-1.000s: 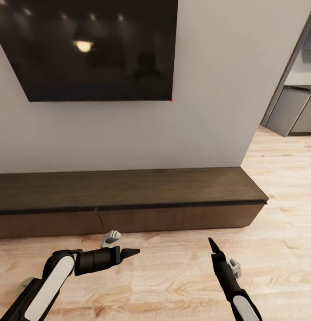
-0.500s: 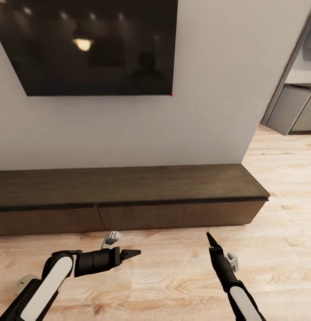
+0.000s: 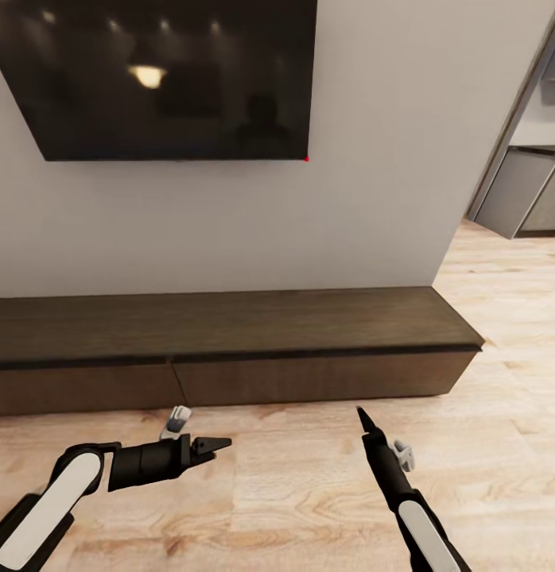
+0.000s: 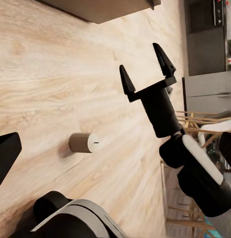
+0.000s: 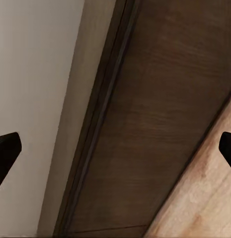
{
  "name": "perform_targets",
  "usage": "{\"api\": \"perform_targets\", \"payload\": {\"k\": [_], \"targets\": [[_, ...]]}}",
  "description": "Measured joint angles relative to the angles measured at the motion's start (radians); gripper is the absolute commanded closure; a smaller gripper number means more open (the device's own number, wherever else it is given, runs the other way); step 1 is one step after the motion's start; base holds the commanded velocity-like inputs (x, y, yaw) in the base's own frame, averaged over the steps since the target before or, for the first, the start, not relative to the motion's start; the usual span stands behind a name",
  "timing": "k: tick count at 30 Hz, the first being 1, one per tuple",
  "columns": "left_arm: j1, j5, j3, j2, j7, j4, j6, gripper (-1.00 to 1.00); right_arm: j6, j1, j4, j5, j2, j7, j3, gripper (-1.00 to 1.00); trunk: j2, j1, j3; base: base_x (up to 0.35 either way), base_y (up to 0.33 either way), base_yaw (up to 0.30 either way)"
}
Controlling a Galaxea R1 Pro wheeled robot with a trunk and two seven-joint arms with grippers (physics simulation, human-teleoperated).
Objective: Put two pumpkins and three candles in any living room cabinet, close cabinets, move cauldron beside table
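Observation:
The long dark-brown cabinet [image 3: 230, 342] runs along the wall ahead, both drawer fronts flush and shut; the right wrist view looks at its front [image 5: 165, 124]. My left gripper [image 3: 219, 443] hovers low over the plank floor in front of it, pointing right, open and empty. My right gripper [image 3: 360, 414] points at the cabinet front, open and empty; its two spread fingers [image 4: 162, 59] are plain in the left wrist view. One pale candle [image 4: 84, 142] stands upright on the floor near my base. Pumpkins, cauldron and table are out of view.
A black wall TV [image 3: 166, 71] hangs above the cabinet on a white wall. The wall ends at the right, where the floor [image 3: 516, 318] runs on past grey units [image 3: 520, 191]. Wooden chair legs [image 4: 194, 119] stand beyond my right arm.
The whole view has shifted a little, so the camera has moved. My left gripper has drawn back to the left; my right gripper has edged toward the cabinet. Both stay open.

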Motion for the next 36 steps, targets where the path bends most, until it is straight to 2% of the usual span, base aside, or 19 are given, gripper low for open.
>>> {"api": "perform_targets", "payload": {"k": [4,7,9,11,13,18,21,28,36], "targets": [[0.000,0.085,-0.021,0.008,-0.012,0.000,0.003,-1.00,0.004,0.000,0.007,-0.002,0.000,0.118,0.004,-1.00,-0.028,0.015,-0.013,0.000,0.000,0.000],[0.000,0.109,-0.029,0.022,-0.016,0.000,0.004,-1.00,0.000,0.000,0.008,-0.004,0.000,0.137,0.005,-1.00,-0.049,0.027,-0.022,0.000,0.000,0.000],[0.000,0.141,-0.038,0.038,-0.019,-0.001,0.005,-1.00,-0.002,0.000,0.009,-0.006,0.002,0.145,0.005,-1.00,-0.063,0.035,-0.028,0.000,0.000,0.000],[0.000,0.179,-0.050,0.042,-0.020,-0.003,0.005,-1.00,-0.001,0.000,0.010,-0.008,0.003,0.148,0.006,-1.00,-0.070,0.038,-0.031,0.000,0.000,0.000],[0.000,0.194,-0.066,0.044,-0.020,-0.005,0.005,-1.00,0.003,0.000,0.012,-0.014,0.004,0.152,0.006,-1.00,-0.070,0.038,-0.031,0.000,0.000,0.000],[0.000,0.204,-0.082,0.047,-0.031,-0.010,0.005,-1.00,0.007,0.000,0.013,-0.049,0.005,0.159,0.006,-1.00,-0.070,0.038,-0.031,0.000,0.000,0.000],[0.000,0.204,-0.084,0.055,-0.087,-0.012,0.005,-1.00,0.009,0.000,0.014,-0.062,0.004,0.160,0.007,-1.00,-0.070,0.038,-0.031,0.000,0.000,0.000],[0.000,0.204,-0.080,0.115,-0.140,-0.007,0.005,-1.00,0.009,0.000,0.013,-0.064,0.006,0.161,0.011,-1.00,-0.070,0.038,-0.031,0.198,0.000,0.000],[0.000,0.204,-0.080,0.124,-0.171,-0.006,0.005,-1.00,0.009,0.000,0.013,-0.065,0.006,0.167,0.011,-1.00,-0.070,0.038,-0.031,0.182,0.000,0.000]]}}
